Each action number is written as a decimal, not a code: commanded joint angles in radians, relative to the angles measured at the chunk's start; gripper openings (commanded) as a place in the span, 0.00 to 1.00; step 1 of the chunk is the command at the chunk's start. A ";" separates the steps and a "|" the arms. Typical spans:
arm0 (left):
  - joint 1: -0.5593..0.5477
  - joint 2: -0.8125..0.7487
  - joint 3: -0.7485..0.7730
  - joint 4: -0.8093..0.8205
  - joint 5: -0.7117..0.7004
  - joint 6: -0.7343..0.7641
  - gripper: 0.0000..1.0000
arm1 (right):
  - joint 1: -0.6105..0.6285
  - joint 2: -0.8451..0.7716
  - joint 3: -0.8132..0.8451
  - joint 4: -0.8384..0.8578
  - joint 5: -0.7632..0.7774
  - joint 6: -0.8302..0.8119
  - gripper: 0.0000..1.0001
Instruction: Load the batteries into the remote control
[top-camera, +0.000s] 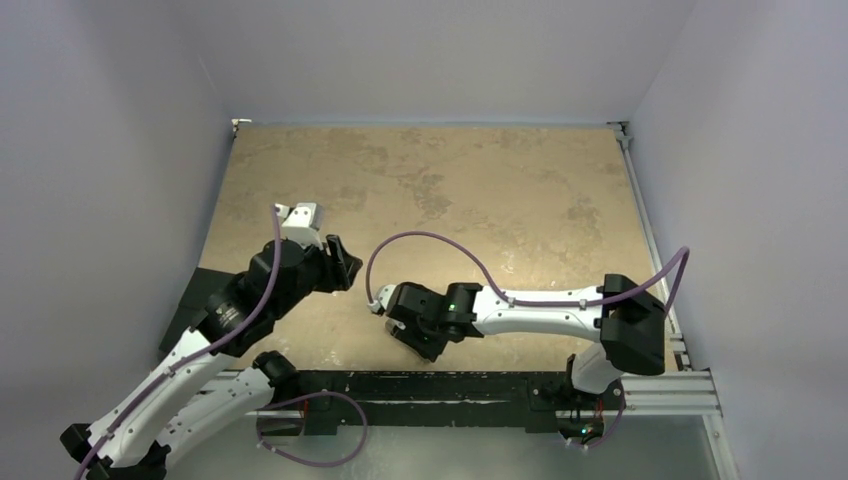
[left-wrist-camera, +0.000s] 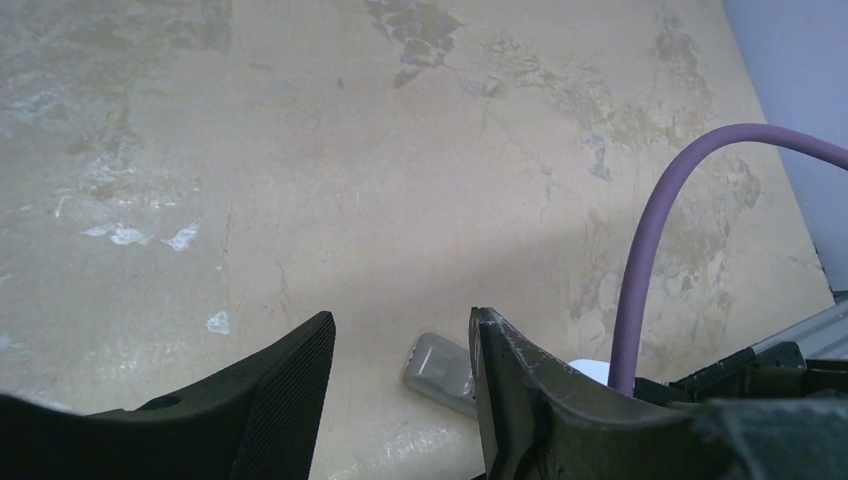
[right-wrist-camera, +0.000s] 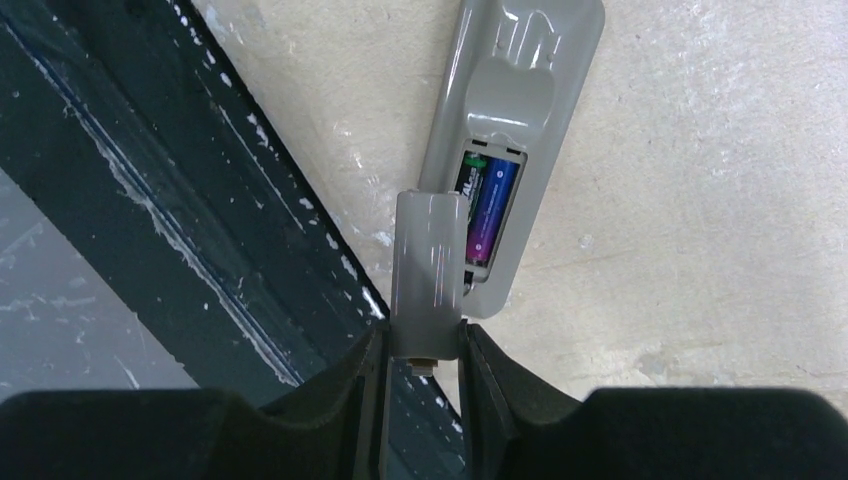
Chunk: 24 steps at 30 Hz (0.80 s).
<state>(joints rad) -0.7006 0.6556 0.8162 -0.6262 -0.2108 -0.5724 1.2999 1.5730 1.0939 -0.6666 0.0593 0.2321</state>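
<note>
The remote control (right-wrist-camera: 520, 90) lies back up on the table, grey, with its battery recess uncovered. Two batteries sit side by side in the recess: a purple-blue one (right-wrist-camera: 492, 205) and a dark one (right-wrist-camera: 468, 180) with a green end. My right gripper (right-wrist-camera: 423, 336) is shut on the flat grey cover piece (right-wrist-camera: 428, 270) and holds it over the remote's near end, overlapping the recess edge. My left gripper (left-wrist-camera: 400, 320) is open and empty. One end of the remote (left-wrist-camera: 437, 362) shows between its fingers, on the table just beyond them. In the top view the right gripper (top-camera: 395, 322) hides the remote, and the left gripper (top-camera: 340, 262) is just left of it.
The black rail (right-wrist-camera: 150, 200) along the table's near edge runs right beside the remote. The right arm's purple cable (left-wrist-camera: 650, 240) arches over the table between the two arms. Walls close in the table on three sides.
</note>
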 joint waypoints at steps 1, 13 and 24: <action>0.006 -0.030 0.037 -0.009 -0.079 0.054 0.52 | -0.015 0.015 0.055 -0.002 -0.009 0.006 0.22; 0.006 -0.123 -0.025 0.042 -0.125 0.107 0.55 | -0.035 0.071 0.098 -0.046 0.005 0.001 0.20; 0.007 -0.157 -0.041 0.059 -0.134 0.109 0.57 | -0.041 0.100 0.137 -0.076 0.035 0.015 0.20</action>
<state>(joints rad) -0.7006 0.5064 0.7868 -0.6075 -0.3283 -0.4854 1.2644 1.6665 1.1854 -0.7212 0.0662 0.2321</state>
